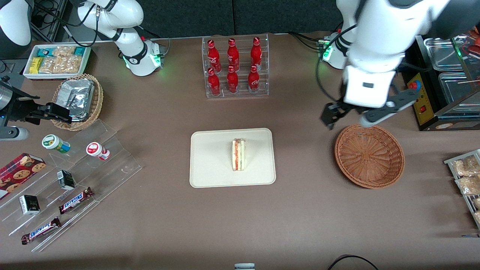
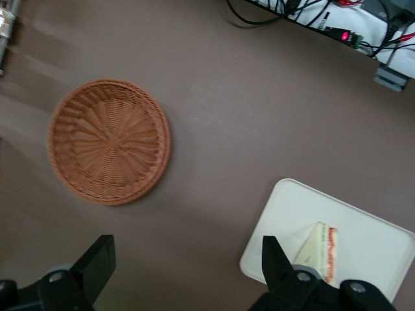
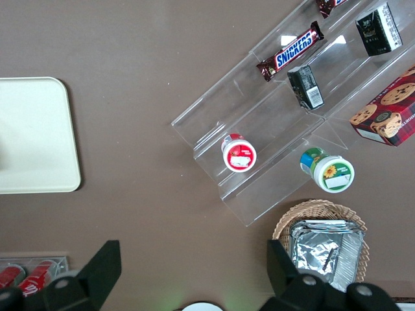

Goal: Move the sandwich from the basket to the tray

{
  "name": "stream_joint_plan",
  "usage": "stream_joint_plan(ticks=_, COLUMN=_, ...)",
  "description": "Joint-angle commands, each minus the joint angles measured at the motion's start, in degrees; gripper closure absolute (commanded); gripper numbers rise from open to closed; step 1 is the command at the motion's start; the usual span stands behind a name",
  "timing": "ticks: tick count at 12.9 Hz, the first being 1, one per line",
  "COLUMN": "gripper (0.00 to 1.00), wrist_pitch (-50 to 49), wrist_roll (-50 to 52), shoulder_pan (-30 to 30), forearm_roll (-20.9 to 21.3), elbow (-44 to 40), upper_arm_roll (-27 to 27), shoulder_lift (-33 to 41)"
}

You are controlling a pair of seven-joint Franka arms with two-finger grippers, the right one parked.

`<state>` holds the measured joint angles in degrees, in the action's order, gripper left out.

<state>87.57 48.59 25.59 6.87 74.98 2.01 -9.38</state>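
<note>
The sandwich (image 1: 238,154) (image 2: 321,249), a pale wedge with red and green filling along its cut edge, lies on the cream tray (image 1: 210,157) (image 2: 363,227) (image 3: 32,129) in the middle of the table. The reddish-brown wicker basket (image 1: 369,155) (image 2: 110,141) stands empty beside the tray, toward the working arm's end. My left gripper (image 1: 350,116) (image 2: 185,253) hangs open above the table, over the basket's rim farther from the front camera. Nothing is between its fingers, and bare tabletop shows in the gap.
A clear rack of red cola bottles (image 1: 236,67) stands farther from the front camera than the tray. A tan basket of foil packets (image 1: 77,99), a white snack tray (image 1: 56,60) and a clear stepped shelf (image 1: 75,180) lie toward the parked arm's end. A black box (image 1: 431,97) and a rack (image 1: 465,176) of packets stand past the wicker basket, toward the working arm's end.
</note>
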Motion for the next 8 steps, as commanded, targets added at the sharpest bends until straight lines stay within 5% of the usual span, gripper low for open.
stream_joint_plan(ticks=1, gripper=0.00, wrist_pitch=-3.8, wrist_roll=-9.2, shoulder_pan=-5.6, forearm_roll=-0.9, elbow=2.6, upper_arm_roll=-0.7, shoulder_lift=5.5)
stream_joint_plan(ticks=8, gripper=0.00, wrist_pitch=-10.4, wrist_roll=-35.2, shoulder_pan=-18.6, forearm_roll=-5.0, elbow=13.3, upper_arm_roll=-0.6, shoulder_lift=18.8)
